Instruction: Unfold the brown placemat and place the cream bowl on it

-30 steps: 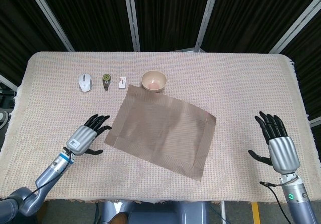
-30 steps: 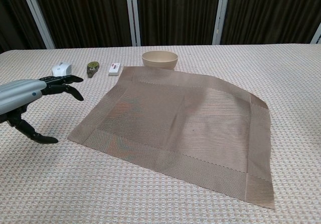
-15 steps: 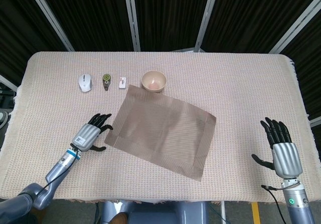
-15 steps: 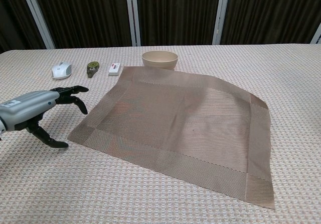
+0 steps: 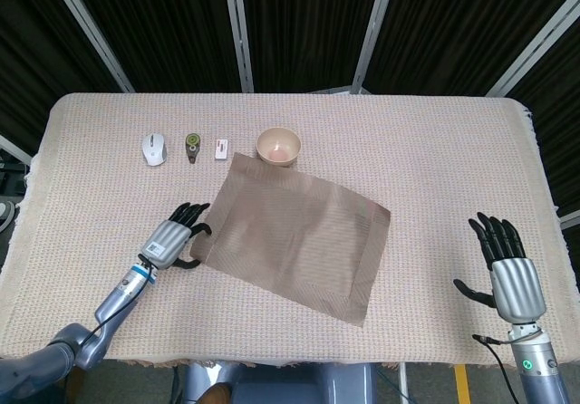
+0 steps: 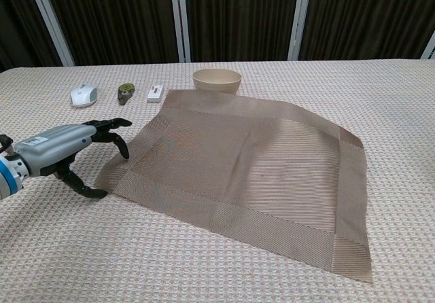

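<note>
The brown placemat [image 5: 294,236] [image 6: 245,174] lies spread flat and skewed in the middle of the table. The cream bowl [image 5: 278,145] [image 6: 217,80] stands upright on the cloth just behind the mat's far edge. My left hand [image 5: 172,239] [image 6: 64,150] is low at the mat's left edge, its fingers spread with the tips at the border and the thumb beside the near-left corner; it holds nothing. My right hand [image 5: 512,273] hovers with spread fingers over the table's near right, well away from the mat, and shows only in the head view.
A white mouse [image 5: 154,148] [image 6: 83,95], a small green object [image 5: 192,145] [image 6: 125,92] and a small white box [image 5: 220,148] [image 6: 155,93] lie in a row left of the bowl. A beige woven cloth [image 5: 435,159] covers the table.
My left hand has slid right, from beside the mat up to its left edge. My right hand has drawn back a little toward the near edge of the table.
</note>
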`<state>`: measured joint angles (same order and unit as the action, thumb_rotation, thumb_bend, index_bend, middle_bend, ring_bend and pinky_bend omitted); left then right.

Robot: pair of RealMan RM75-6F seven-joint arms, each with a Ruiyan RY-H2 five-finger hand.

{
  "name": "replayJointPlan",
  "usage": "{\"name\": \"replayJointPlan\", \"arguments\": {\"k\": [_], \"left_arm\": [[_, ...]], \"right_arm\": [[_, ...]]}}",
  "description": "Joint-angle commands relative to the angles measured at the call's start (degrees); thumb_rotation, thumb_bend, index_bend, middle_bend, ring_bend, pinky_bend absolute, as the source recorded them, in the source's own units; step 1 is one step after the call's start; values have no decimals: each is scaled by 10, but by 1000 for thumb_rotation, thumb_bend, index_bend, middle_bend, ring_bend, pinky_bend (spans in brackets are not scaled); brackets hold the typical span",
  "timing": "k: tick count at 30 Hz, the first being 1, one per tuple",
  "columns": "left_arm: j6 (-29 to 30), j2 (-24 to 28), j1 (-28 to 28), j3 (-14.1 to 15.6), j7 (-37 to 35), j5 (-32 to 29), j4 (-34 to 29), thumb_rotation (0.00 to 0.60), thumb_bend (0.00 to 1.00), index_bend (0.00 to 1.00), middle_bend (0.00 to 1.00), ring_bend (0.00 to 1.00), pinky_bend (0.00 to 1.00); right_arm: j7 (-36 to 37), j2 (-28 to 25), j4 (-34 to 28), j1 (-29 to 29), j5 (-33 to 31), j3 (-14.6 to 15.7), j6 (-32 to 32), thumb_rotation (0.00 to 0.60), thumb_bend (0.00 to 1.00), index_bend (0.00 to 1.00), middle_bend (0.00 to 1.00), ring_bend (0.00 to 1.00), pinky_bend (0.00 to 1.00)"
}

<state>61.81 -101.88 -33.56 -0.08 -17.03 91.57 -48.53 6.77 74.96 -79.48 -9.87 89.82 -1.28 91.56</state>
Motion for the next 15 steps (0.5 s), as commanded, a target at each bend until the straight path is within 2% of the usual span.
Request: {"name": "replayJointPlan", "arguments": {"k": [1,7,15], "left_arm": [[-2,0,-1,1,1,-1,0,600,302,362,0,0,0],[-6,4,-4,4,0,-6,-5,600,404,377,0,0,0],[0,12,-8,4,6,-6,-20,600,419,380,0,0,0]], "right_arm": [[0,-1,-2,2,2,-2,-1,600,0,0,0,0,0],[0,-1,-3,4,6,-5,-3,600,0,0,0,0,0],[0,-2,-4,7,11,-8,-5,600,0,0,0,0,0]]}}
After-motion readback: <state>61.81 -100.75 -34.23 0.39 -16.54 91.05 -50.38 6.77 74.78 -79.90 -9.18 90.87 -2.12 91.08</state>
